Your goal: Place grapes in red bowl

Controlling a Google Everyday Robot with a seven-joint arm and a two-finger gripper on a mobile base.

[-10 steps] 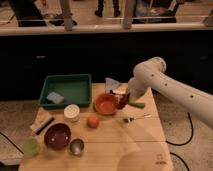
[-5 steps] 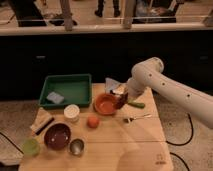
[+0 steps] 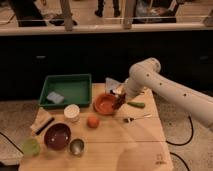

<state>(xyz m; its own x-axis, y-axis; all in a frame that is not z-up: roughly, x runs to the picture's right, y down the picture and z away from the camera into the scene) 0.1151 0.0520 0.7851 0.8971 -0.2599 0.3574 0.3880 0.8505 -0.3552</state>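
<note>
The white robot arm (image 3: 165,87) reaches down from the right, and its end effector (image 3: 119,98) sits over the right rim of the bright orange-red round bowl (image 3: 105,104) on the light wooden table (image 3: 145,137). A dark reddish shape at its tip looks like the small bunch of dark reddish-purple grapes (image 3: 119,102), hanging at the bowl's right edge; the end effector is clenched on it. Just right of the bowl lies a small green object (image 3: 136,105), and a thin metal utensil (image 3: 136,118) lies in front of that. A green rectangular plastic tray (image 3: 75,90) holding a pale blue sponge-like item (image 3: 54,97) stands to the left of the bowl. Nearer the front are a white round cup (image 3: 72,113), a round orange fruit (image 3: 92,121), a dark maroon bowl (image 3: 57,136), a small metal cup (image 3: 76,147) and a pale green cup (image 3: 30,147).
</note>
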